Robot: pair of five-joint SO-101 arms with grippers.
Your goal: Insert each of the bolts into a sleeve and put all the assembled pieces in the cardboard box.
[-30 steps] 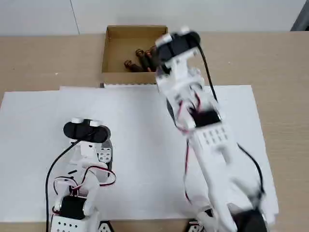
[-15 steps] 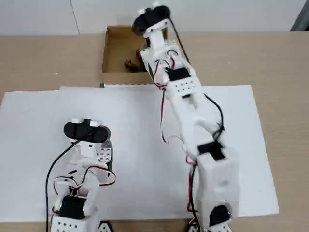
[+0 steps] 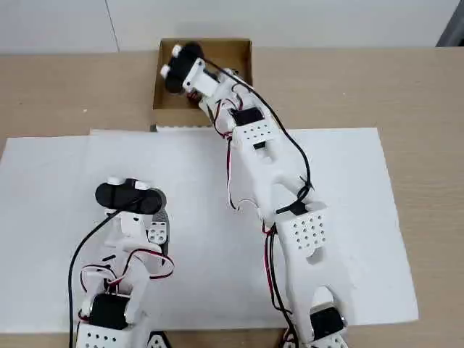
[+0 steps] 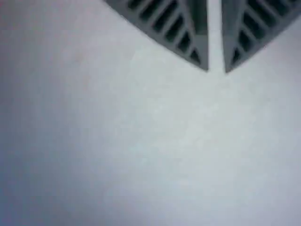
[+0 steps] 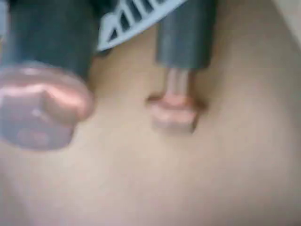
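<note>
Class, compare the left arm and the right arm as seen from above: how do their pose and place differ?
The left arm is folded back near its base; the right arm is stretched far forward. The left arm is over the white paper; the right arm's end is over the cardboard box. The left arm points straight ahead; the right arm slants across. Both are white with black parts.

The right arm (image 3: 255, 148) slants over the cardboard box (image 3: 217, 41), barring its near wall and middle — assembled pieces (image 5: 175, 110) lie on the floor inside. The left arm (image 3: 130, 217) sits folded near-left — wide white sheet (image 3: 51, 188) between both arms
</note>
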